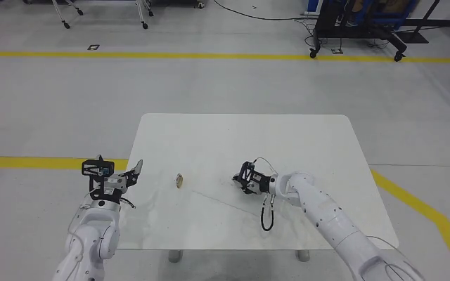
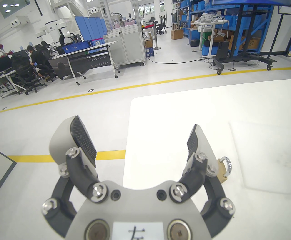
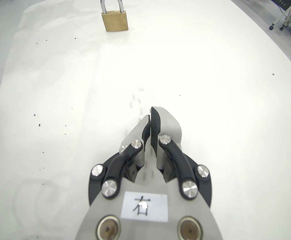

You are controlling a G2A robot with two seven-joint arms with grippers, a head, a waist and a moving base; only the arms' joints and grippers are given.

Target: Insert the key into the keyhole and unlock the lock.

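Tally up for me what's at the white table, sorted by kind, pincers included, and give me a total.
Padlock: 1
Pincers: 2, left pincer open, right pincer shut
Table: 1
Total: 4

Left end effector [image 2: 135, 122] spread, right end effector [image 3: 150, 114] closed.

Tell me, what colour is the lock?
The lock is brassy gold with a shiny silver loop; the right wrist view shows it best.
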